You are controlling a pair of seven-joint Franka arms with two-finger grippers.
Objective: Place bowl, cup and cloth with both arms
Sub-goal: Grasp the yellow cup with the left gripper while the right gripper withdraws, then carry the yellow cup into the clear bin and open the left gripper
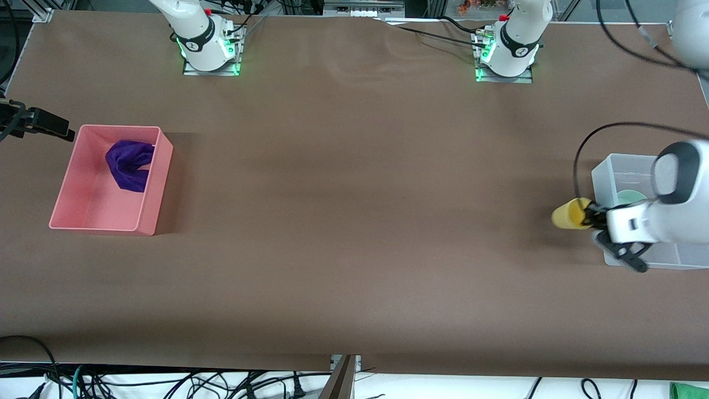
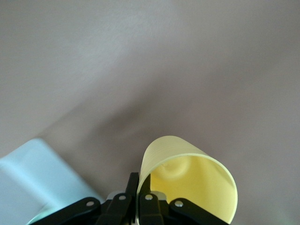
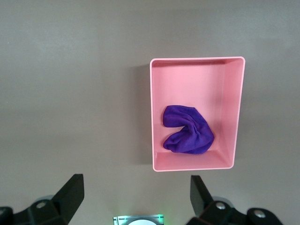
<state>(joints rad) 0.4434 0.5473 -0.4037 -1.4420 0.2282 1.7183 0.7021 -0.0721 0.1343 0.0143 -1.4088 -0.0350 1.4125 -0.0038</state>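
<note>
Front view first: you have the purple cloth [image 1: 130, 165] already lying in the pink bin [image 1: 147, 216] at the middle left of the frame, and the mint-green bowl [image 1: 630, 197] just shows inside the clear bin [image 1: 606, 172] at the right edge. The left pincer [image 1: 590, 214] is clamped on the rim of the yellow cup [image 1: 568, 214], which hangs tipped on its side over the bare desk [image 1: 354, 221] just beside the clear bin. The right pincer [image 1: 52, 128] pokes in at the upper left, over the desk beside the pink bin.

Left wrist view: the cup [image 2: 187, 180] fills the lower middle, one finger inside its wall and one outside, gripped tight.

Right wrist view: the fingers [image 3: 70, 194] stand wide apart at the bottom and hold nothing; this arm waits high above the cloth [image 3: 187, 136].

So you are on the cup's placing, likely the last step. Next, carry it over the clear bin, level it beside the bowl, then release.
</note>
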